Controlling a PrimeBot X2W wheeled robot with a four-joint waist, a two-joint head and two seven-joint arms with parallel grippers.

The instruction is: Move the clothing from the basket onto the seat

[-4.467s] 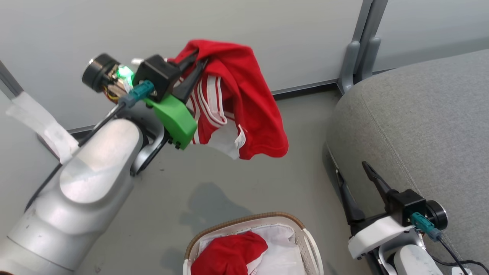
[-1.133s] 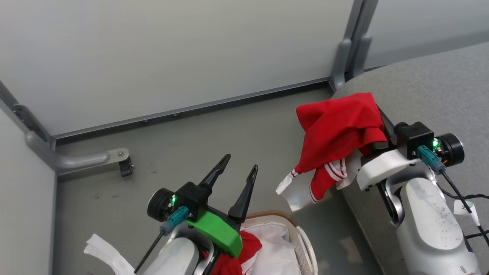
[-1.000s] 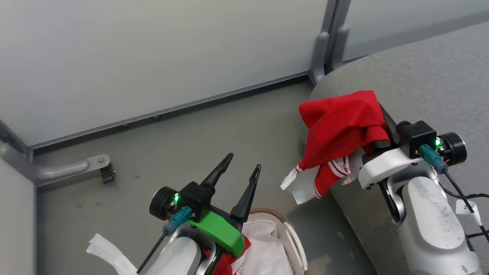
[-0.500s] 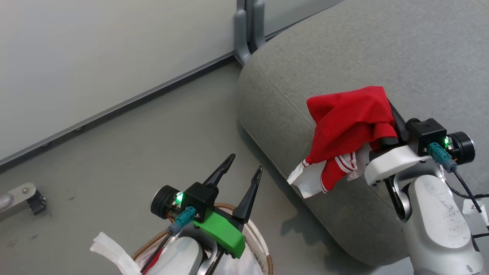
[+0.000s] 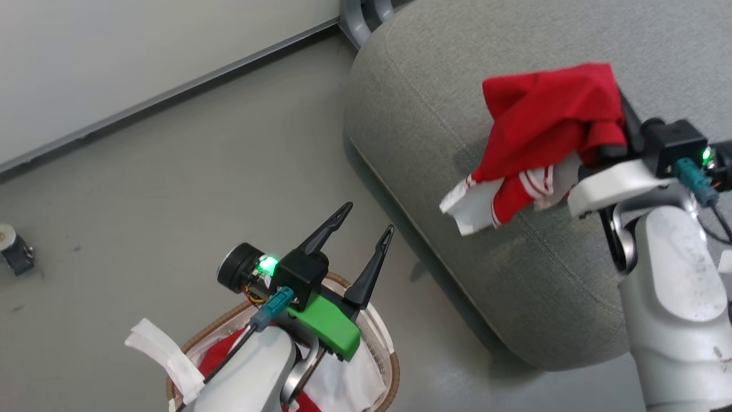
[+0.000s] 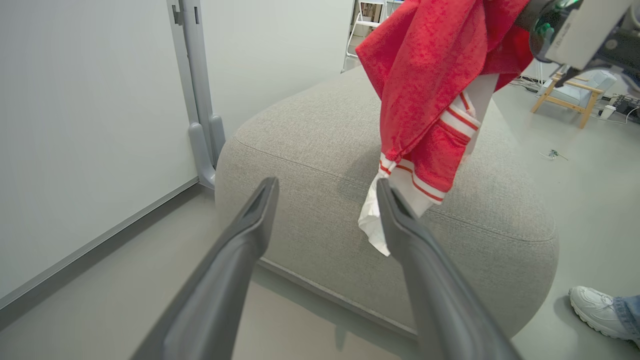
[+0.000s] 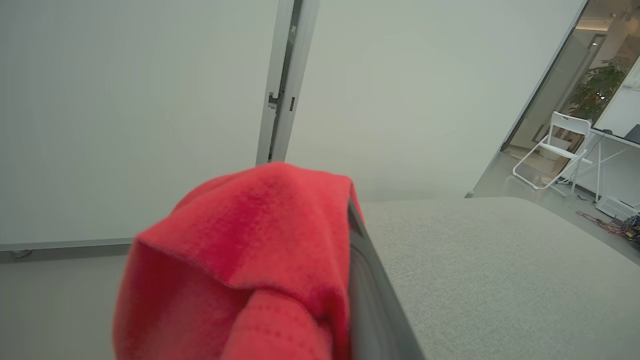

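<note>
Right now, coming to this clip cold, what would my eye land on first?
The bright red garment with white stripes, bunched in the shut right end effector and hanging over the corner of the big grey seat. Next, the left end effector, open and empty above the basket on the floor, where more red clothing shows.

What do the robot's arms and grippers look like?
The left forearm and right forearm are pale silver-grey, rounded. Each gripper has two long dark fingers on a black block with a green light and a teal cable connector. The mount of the left gripper is green, that of the right gripper white.
</note>
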